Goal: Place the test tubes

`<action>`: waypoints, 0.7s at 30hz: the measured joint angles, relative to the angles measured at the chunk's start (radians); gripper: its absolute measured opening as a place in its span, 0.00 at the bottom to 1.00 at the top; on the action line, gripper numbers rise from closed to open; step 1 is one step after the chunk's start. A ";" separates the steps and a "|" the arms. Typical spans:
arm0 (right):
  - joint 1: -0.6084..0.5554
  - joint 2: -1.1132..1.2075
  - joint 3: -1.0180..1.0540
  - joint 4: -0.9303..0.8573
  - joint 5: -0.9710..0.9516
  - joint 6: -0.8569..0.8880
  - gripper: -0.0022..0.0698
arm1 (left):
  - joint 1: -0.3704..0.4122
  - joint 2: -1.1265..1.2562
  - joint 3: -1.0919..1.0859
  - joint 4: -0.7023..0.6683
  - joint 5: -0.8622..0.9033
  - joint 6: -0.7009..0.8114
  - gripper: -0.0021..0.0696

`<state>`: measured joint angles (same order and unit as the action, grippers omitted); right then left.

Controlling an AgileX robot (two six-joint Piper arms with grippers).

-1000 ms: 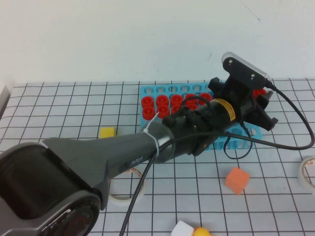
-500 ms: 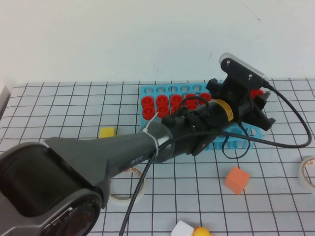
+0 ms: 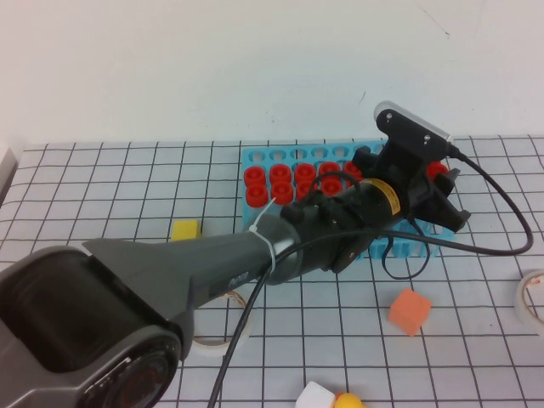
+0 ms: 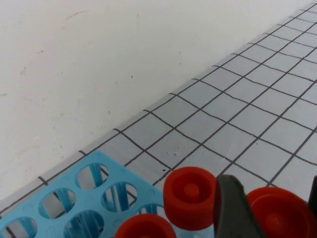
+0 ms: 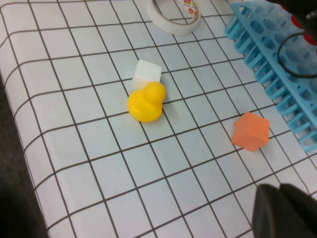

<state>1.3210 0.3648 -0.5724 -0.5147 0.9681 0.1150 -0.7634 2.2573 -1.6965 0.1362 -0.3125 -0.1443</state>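
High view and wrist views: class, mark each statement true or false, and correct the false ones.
1. The left gripper is over the right end of the blue rack, with a red-capped test tube between its fingers. True.
2. The right gripper is open above the rack. False: it is shut, over the gridded table, apart from the rack.
3. The orange cube sits in the rack. False: it lies on the table, in front of the rack.
4. The yellow duck touches a white cube. True.
5. Every hole in the rack is filled. False: several are empty.
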 joint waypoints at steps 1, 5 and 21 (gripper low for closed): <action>0.000 0.000 0.000 0.000 0.000 0.000 0.03 | 0.000 0.000 0.000 -0.003 0.007 0.000 0.45; 0.000 0.000 0.000 0.000 0.000 0.000 0.03 | 0.000 -0.002 0.000 -0.006 0.044 -0.002 0.65; 0.000 0.000 0.001 0.000 0.000 0.000 0.03 | 0.049 -0.412 0.004 0.048 0.399 0.159 0.06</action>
<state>1.3210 0.3648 -0.5718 -0.5147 0.9681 0.1150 -0.7146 1.8448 -1.6924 0.1843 0.0867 0.0149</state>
